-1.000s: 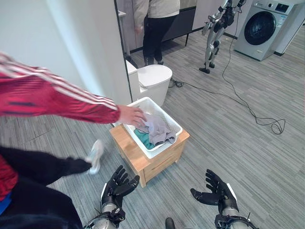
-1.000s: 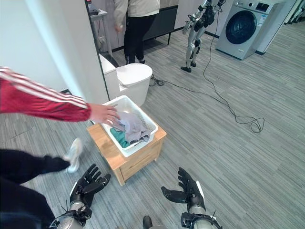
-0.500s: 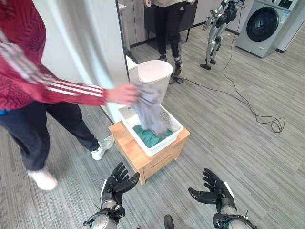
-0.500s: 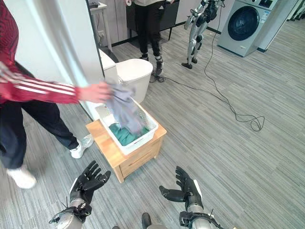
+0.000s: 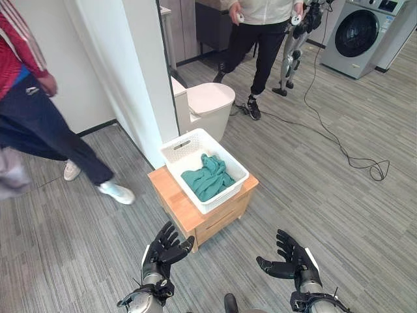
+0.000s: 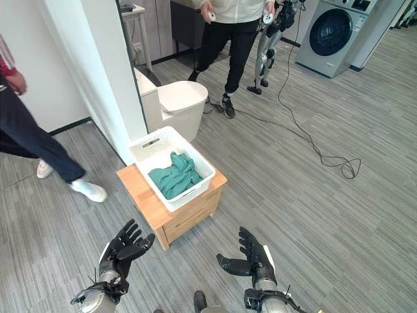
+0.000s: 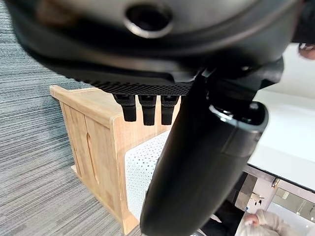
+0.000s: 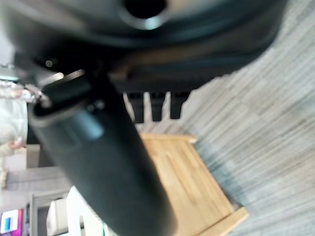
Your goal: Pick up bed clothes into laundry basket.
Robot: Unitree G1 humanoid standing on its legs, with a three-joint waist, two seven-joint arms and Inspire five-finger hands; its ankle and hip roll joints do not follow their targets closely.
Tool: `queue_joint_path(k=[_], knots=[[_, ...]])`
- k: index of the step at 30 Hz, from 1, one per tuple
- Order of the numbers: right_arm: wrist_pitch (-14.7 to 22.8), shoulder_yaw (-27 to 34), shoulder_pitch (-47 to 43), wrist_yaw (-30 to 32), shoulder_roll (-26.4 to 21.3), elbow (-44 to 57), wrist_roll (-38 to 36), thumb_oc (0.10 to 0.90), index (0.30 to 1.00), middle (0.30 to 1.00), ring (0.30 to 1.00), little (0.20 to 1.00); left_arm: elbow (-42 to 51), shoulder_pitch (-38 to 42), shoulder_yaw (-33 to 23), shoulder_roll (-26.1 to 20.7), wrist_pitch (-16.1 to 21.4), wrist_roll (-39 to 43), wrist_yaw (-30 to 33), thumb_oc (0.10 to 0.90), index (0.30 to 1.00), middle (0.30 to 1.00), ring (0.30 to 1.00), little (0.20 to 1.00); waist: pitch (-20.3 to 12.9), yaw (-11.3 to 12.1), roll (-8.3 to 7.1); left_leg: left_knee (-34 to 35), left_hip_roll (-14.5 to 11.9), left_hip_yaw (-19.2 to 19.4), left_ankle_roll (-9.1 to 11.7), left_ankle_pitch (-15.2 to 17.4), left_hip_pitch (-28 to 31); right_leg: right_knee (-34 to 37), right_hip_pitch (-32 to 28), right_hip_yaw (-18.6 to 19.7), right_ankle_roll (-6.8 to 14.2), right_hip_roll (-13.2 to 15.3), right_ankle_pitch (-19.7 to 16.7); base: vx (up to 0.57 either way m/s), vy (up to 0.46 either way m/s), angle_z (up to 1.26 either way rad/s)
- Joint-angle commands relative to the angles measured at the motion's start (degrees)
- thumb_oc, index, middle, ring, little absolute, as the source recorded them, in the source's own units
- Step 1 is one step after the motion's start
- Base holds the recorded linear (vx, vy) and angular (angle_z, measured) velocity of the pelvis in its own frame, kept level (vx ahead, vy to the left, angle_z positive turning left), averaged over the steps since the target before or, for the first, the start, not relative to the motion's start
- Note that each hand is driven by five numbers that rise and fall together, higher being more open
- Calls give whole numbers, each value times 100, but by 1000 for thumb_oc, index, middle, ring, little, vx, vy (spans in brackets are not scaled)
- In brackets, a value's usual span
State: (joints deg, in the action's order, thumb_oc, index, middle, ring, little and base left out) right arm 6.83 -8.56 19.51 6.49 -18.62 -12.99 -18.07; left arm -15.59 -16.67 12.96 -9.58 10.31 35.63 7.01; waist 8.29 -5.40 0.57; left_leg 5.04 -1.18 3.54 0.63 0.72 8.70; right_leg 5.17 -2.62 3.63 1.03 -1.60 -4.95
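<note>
1. Person in red sleeve (image 5: 26, 45): cut off by left edge, head out of frame.
2. Person in white top (image 5: 260, 26): cut off at top edge above chest.
3. Washing machine (image 5: 365, 36): partly cropped at top right.
4. Laundry basket (image 7: 140, 169): mostly hidden behind thumb in left wrist view.

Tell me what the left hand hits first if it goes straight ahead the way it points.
Probably the wooden stand under the white laundry basket; the left hand, open, points at it, though depth is uncertain.
</note>
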Motion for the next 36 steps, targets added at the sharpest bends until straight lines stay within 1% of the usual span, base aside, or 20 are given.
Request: queue_joint_path(k=[1, 4, 7, 8, 10, 11, 12, 13, 15, 16, 17, 18, 20, 22, 24, 28, 31, 32, 34, 36], knots=[[642, 78, -275, -161, -134, 605, -128, 800, 900, 900, 900, 900, 418, 388, -283, -233, 772, -145, -1, 800, 900, 900, 900, 900, -251, 99, -183, -312, -136, -323, 113, 383, -191, -589, 0, 35, 473, 387, 960, 0, 0, 0], [652, 67, -365, -261, -194, 667, -110, 800, 900, 900, 900, 900, 527, 296, -477, -216, 817, -142, 16, 800, 900, 900, 900, 900, -255, 189, -171, -321, -106, -413, 85, 382, -197, -792, 60, -42, 486, 418, 1008, -17, 4, 1], [725, -43, -633, -416, -229, 935, -199, 800, 900, 900, 900, 900, 639, 290, -737, -276, 888, -187, 93, 800, 900, 900, 900, 900, -68, 353, -87, -471, -112, -559, 46, 361, -321, -1810, 559, -177, 575, 420, 1137, -165, -6, 8], [769, -161, -864, -455, -252, 1062, -166, 800, 900, 900, 900, 900, 598, 512, -810, -449, 928, -286, 153, 800, 900, 900, 900, 900, 92, 363, -111, -722, -38, -929, 109, 297, -573, -2293, 656, 83, 593, 326, 1459, -202, -44, 25], [770, -162, -872, -455, -251, 1059, -166, 800, 900, 900, 900, 900, 597, 518, -813, -449, 927, -287, 153, 800, 900, 900, 900, 900, 76, 355, -109, -723, -41, -937, 112, 283, -604, -2279, 676, 75, 592, 324, 1438, -92, -51, 65], [798, -244, -994, -464, -274, 1161, -150, 800, 900, 900, 900, 900, 615, 666, -820, -553, 950, -382, 191, 800, 900, 900, 900, 900, 71, 367, -120, -875, 8, -1256, 135, 240, -795, -2413, 619, 410, 567, 134, 1649, -111, -179, 111], [830, -449, -1137, -590, -345, 1350, -221, 800, 900, 900, 900, 900, 703, 823, -838, -656, 1026, -504, 216, 800, 900, 900, 900, 900, 6, 380, -169, -1178, 153, -1907, 177, 145, -1135, -2657, 396, 1158, 443, -277, 2067, -117, -181, 111], [833, -452, -1144, -590, -346, 1346, -222, 800, 900, 900, 900, 900, 706, 824, -842, -654, 1024, -505, 217, 800, 900, 900, 900, 900, -7, 368, -157, -1173, 141, -1920, 185, 128, -1159, -2639, 413, 1148, 442, -287, 2040, -122, -187, 167], [791, -871, -1478, -714, -514, 1453, -223, 800, 900, 900, 900, 900, 758, 921, -884, -625, 1140, -502, 238, 800, 900, 900, 900, 900, -11, 487, -224, -1226, 448, -2553, 241, -103, -1523, -2280, -24, 1836, 166, -519, 2152, -186, -188, 234], [797, -880, -1495, -714, -514, 1439, -225, 800, 900, 900, 900, 900, 758, 926, -893, -622, 1139, -503, 238, 800, 900, 900, 900, 900, -5, 463, -216, -1222, 445, -2572, 240, -110, -1521, -2219, -54, 1823, 165, -513, 2120, -505, -395, 262], [730, -1129, -1875, -880, -693, 1577, -259, 800, 900, 900, 900, 900, 899, 863, -955, -466, 1214, -410, 275, 800, 900, 900, 900, 900, 63, 701, -215, -1012, 444, -2741, 512, -657, -1987, -1440, -328, 1577, -7, -505, 1929, -487, -355, 263], [718, -1162, -1991, -867, -746, 1593, -285, 800, 900, 900, 900, 900, 950, 898, -940, -374, 1272, -314, 306, 800, 900, 900, 900, 900, 146, 690, -198, -999, 426, -2616, 573, -689, -2150, -1416, -301, 1450, -47, -527, 1855, -636, -398, 297], [702, -1164, -2104, -876, -815, 1648, -331, 800, 900, 900, 900, 900, 994, 879, -947, -278, 1302, -181, 264, 800, 900, 900, 900, 900, 245, 570, -261, -1400, 229, -1847, 451, -418, -2110, -1446, -154, 1137, -34, -426, 1730, -384, -111, 171], [701, -1101, -2042, -852, -859, 1670, -353, 800, 900, 900, 900, 900, 1088, 691, -934, -228, 1251, -169, 107, 800, 900, 900, 900, 900, 265, 472, -419, -2259, 0, -943, 353, 126, -1880, -1384, 19, 544, -14, -99, 1554, -413, -74, 108], [718, -992, -1861, -818, -806, 1632, -579, 800, 900, 900, 900, 900, 1118, 549, -895, -283, 1184, -214, -14, 800, 900, 900, 900, 900, 170, 349, -452, -2487, -268, -384, 304, 367, -1520, -1236, 119, 42, 2, 86, 1477, -345, -42, 139], [798, -749, -1336, -651, -621, 1544, -691, 800, 900, 900, 900, 900, 1039, 684, -748, -385, 1109, -327, 21, 800, 900, 900, 900, 900, -72, -28, -305, -2413, -909, 689, 480, 537, -434, -1178, 356, -1231, 72, 403, 1378, -252, 43, 189], [803, -595, -1031, -625, -576, 1576, -712, 800, 900, 900, 900, 900, 976, 832, -600, -400, 1075, -311, -3, 800, 900, 900, 900, 900, -169, -204, -198, -2095, -873, 850, 577, 708, -218, -1213, 481, -1787, 143, 581, 1334, -174, 98, 153], [824, -497, -789, -614, -526, 1606, -719, 800, 900, 900, 900, 900, 947, 1007, -367, -366, 1039, -352, -44, 800, 900, 900, 900, 900, -219, -345, -56, -1377, -741, 1123, 518, 894, -156, -1233, 626, -2257, 248, 776, 1160, -216, 173, 112], [810, -510, -798, -611, -528, 1559, -702, 800, 900, 900, 900, 900, 944, 1064, -297, -362, 1039, -371, -29, 800, 900, 900, 900, 900, -215, -345, -14, -1181, -641, 1000, 465, 904, -210, -1221, 692, -2303, 302, 831, 1047, -194, 187, 145], [756, -535, -836, -587, -471, 1476, -521, 800, 900, 900, 900, 900, 1055, 1138, -195, -415, 1016, -394, -33, 800, 900, 900, 900, 900, -92, -292, -19, -927, -402, 689, 241, 959, -256, -1721, 1072, -2105, 468, 1007, 829, -249, 260, 126]])
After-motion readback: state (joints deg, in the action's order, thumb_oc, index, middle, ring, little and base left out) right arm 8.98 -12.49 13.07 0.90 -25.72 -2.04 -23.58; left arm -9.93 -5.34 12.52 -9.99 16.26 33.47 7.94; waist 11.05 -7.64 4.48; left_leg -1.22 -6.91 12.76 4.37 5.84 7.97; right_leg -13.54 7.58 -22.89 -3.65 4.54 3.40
